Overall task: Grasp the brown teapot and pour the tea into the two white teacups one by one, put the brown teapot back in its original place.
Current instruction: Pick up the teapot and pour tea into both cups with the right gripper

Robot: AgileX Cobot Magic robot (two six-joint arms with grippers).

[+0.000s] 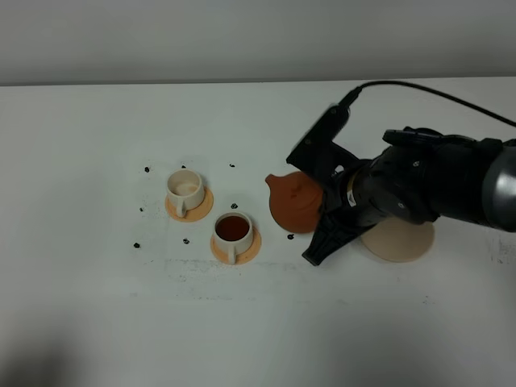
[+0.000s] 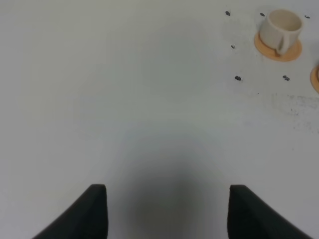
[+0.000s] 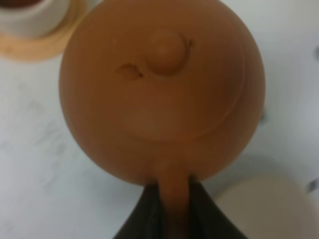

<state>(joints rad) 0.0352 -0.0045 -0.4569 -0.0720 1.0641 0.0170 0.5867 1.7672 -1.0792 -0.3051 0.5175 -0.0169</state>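
Note:
The brown teapot (image 1: 294,201) hangs tilted above the table, its lid facing up toward the high camera and its spout (image 1: 271,182) pointing left to the cups. My right gripper (image 1: 321,197) is shut on its loop handle (image 3: 172,199), with dark fingers (image 3: 144,216) either side. One white teacup (image 1: 233,231) holds dark tea and stands just left of the spout. The other white teacup (image 1: 185,189), farther left, looks empty. The beige coaster (image 1: 399,239) lies bare under my right arm. My left gripper (image 2: 167,214) is open over bare table, out of the high view.
Each cup sits on an orange saucer (image 1: 190,207) (image 1: 236,248). Small black dots (image 1: 146,169) ring the cup area. The right arm's cable (image 1: 419,87) arches over the back of the white table (image 1: 97,306).

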